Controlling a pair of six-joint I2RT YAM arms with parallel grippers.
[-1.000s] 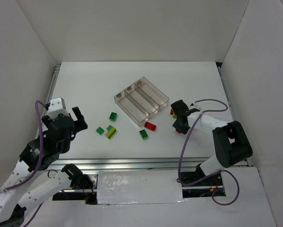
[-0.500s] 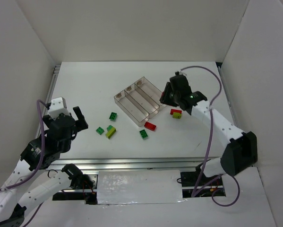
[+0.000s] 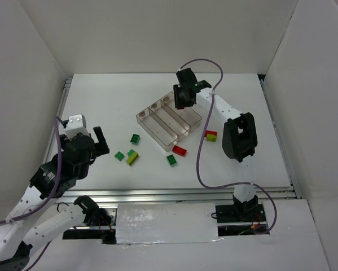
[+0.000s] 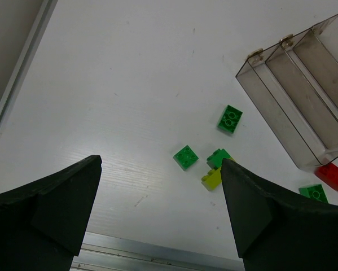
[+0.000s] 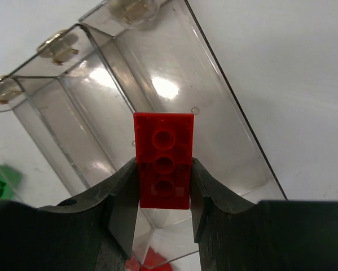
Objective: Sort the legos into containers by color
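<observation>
My right gripper [image 3: 183, 97] hangs over the far end of the clear three-compartment tray [image 3: 155, 129], shut on a red lego [image 5: 163, 160] that stands upright between its fingers, over the outermost compartment [image 5: 174, 84]. All the compartments look empty. On the table lie green legos [image 3: 135, 139] [image 3: 119, 156] [image 3: 172, 160], a green-on-yellow-green pair [image 3: 132, 157], a red lego [image 3: 180, 150] and a red-and-yellow stack [image 3: 211, 135]. My left gripper [image 3: 98, 141] is open above the table, left of the green legos [image 4: 185, 157] [image 4: 230, 118].
White walls enclose the table on three sides. A metal rail [image 3: 64, 107] runs along the left edge and another [image 3: 180, 195] along the near edge. The right arm's purple cable [image 3: 201, 152] loops down past the tray.
The right arm has lifted away from the red-and-yellow stack and swung to the tray's far end, carrying the red lego. The left arm has shifted slightly right.
</observation>
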